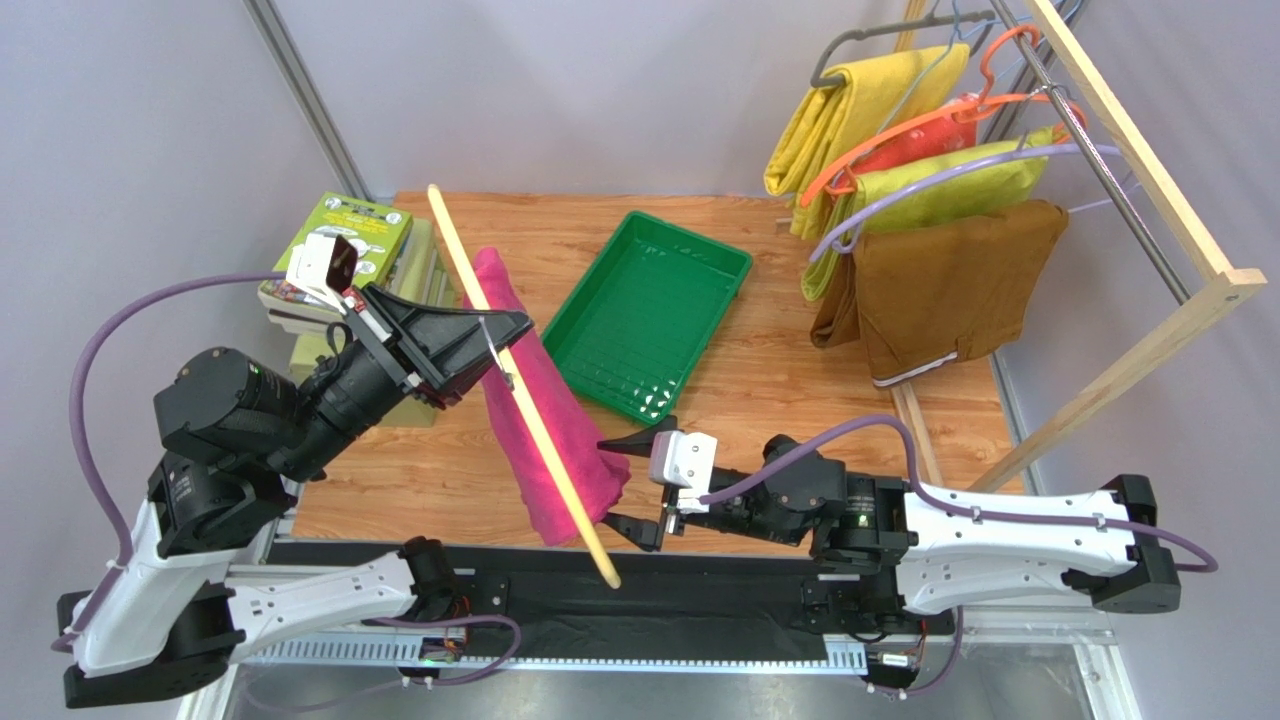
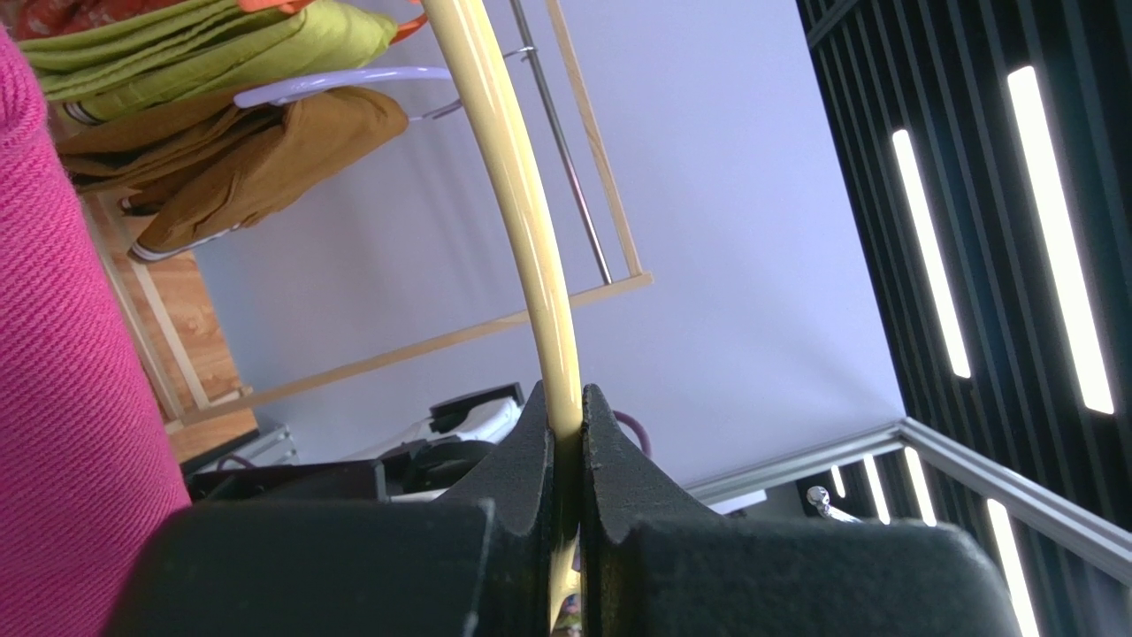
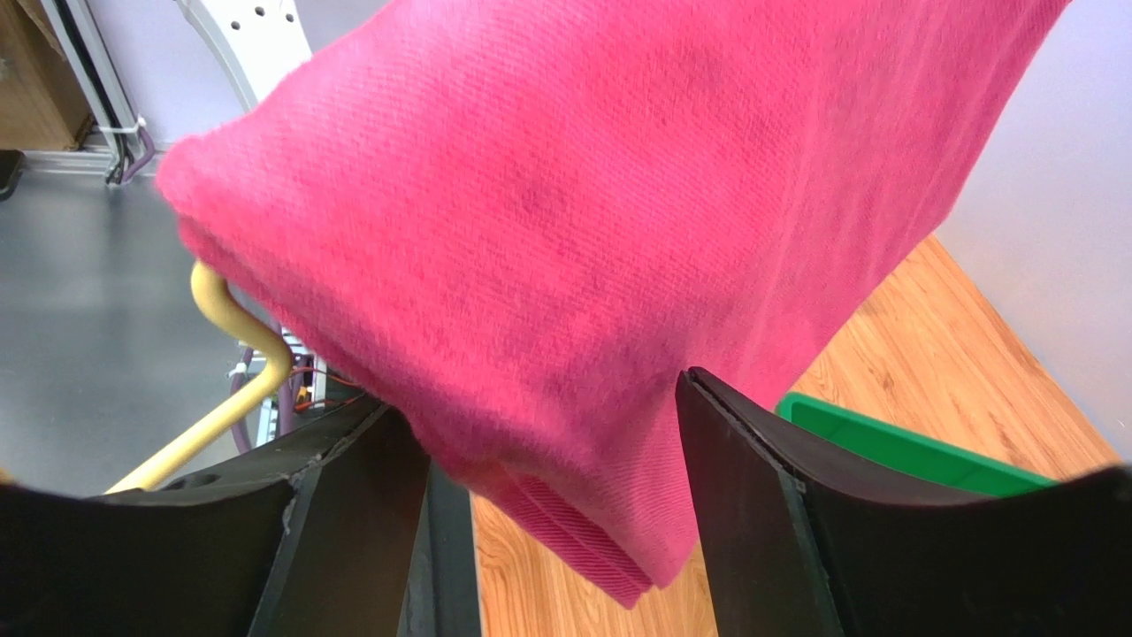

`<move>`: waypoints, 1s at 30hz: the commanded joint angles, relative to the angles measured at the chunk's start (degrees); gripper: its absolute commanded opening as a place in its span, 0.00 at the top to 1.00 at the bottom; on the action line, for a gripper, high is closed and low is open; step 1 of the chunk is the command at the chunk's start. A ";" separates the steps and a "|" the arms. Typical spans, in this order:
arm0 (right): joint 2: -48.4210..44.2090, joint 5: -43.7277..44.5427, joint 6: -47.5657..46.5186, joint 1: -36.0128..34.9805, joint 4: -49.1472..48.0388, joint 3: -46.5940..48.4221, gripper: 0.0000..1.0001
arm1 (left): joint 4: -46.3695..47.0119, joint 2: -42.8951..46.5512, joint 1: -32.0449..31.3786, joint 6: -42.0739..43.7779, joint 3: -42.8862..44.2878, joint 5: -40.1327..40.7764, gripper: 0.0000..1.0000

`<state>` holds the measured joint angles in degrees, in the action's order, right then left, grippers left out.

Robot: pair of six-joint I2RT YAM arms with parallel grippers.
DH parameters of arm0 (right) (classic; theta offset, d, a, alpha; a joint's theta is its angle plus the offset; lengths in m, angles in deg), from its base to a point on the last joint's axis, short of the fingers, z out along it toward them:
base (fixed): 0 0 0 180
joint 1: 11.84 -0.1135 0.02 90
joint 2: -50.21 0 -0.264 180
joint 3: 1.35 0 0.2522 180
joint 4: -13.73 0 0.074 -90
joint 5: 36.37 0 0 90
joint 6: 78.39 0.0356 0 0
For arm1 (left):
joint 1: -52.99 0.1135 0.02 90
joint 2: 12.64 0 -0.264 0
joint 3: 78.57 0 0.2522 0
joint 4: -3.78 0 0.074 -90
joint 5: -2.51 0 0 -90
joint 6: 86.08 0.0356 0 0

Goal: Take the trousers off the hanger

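Note:
The magenta-pink trousers (image 1: 544,417) hang over the cream-yellow hanger (image 1: 519,383), held tilted above the table's near-left part. My left gripper (image 1: 493,336) is shut on the hanger's bar; in the left wrist view the bar (image 2: 521,199) runs up from between the fingers (image 2: 605,465), with the trousers (image 2: 67,358) at the left edge. My right gripper (image 1: 619,485) is open at the trousers' lower end; in the right wrist view the fabric (image 3: 571,252) hangs down between the two spread fingers (image 3: 744,518), and the hanger's end (image 3: 233,332) shows at left.
A green tray (image 1: 649,308) lies on the wooden table (image 1: 781,390) beyond the trousers. A wooden rack (image 1: 1142,180) at the back right carries yellow, olive-green and brown garments (image 1: 939,278) on other hangers. A stack of books (image 1: 349,248) lies at the far left.

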<state>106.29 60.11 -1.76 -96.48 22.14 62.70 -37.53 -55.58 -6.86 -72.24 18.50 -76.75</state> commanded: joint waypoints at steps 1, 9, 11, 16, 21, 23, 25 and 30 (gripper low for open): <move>-1.32 1.86 0.36 -0.35 -5.11 -1.94 0.29 | 10.24 1.98 0.00 0.13 3.35 -0.02 1.00; 1.14 2.66 -0.17 -0.26 -11.61 -0.54 0.30 | 10.32 2.33 -0.09 -0.13 2.83 -0.37 1.00; 1.49 2.49 -0.26 -0.35 -12.75 -0.10 0.31 | 10.24 2.51 0.00 -0.39 2.39 -0.37 1.00; 2.72 -0.50 0.44 -0.35 -12.76 1.48 0.32 | 11.03 2.77 -0.09 -1.09 0.98 -0.20 1.00; 1.41 -3.66 1.67 -0.44 -11.01 0.70 0.30 | 10.42 2.51 -0.09 -0.48 1.51 -0.11 1.00; -0.08 -3.76 2.20 -0.44 -11.88 -0.44 0.30 | 10.15 2.86 -0.09 -0.13 1.42 0.07 1.00; -0.87 -4.11 2.73 -0.44 -12.76 -0.80 0.29 | 10.59 3.30 -0.09 -0.48 0.81 0.24 1.00; -1.06 -3.15 3.08 -0.53 -13.64 0.25 0.30 | 11.20 3.04 -0.09 -0.74 0.10 0.16 1.00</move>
<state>106.38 56.86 -0.10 -96.57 14.06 61.21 -37.16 -53.22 -6.86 -72.41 17.67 -76.38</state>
